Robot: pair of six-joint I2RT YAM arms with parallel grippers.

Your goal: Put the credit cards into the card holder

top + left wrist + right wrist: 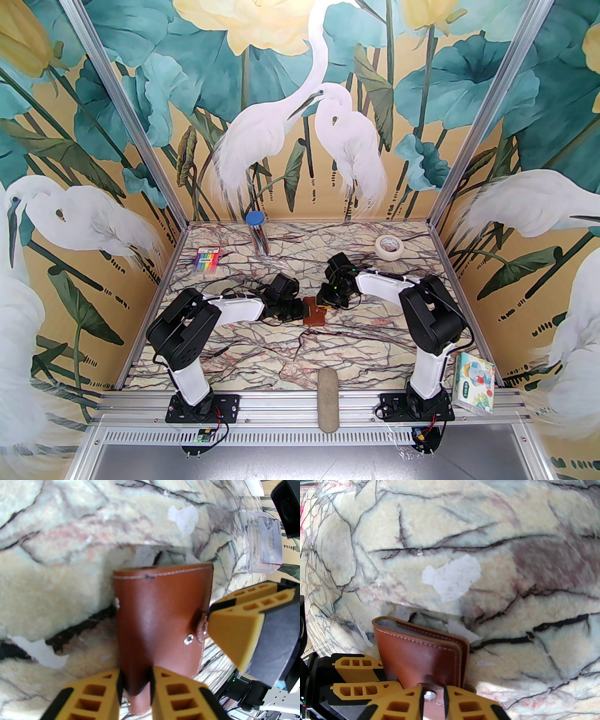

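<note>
The card holder [314,315] is a reddish-brown leather wallet, folded closed, in the middle of the table between both grippers. My left gripper [136,676] is shut on its near edge, the leather pinched between the yellow fingers. My right gripper [433,692] is shut on the snap-button tab [428,694] at the card holder's [421,653] side. Pale clear sleeves [385,622] peek out at its open end. In the left wrist view one pale credit card [270,542] lies flat on the table beyond the card holder [159,616], against clear plastic.
A rainbow pen pack [206,260] lies at the back left. A clear tube with a blue lid [257,232] stands at the back, and a tape roll [389,246] at the back right. A tissue pack [474,382] and a beige pad [327,393] sit at the front edge.
</note>
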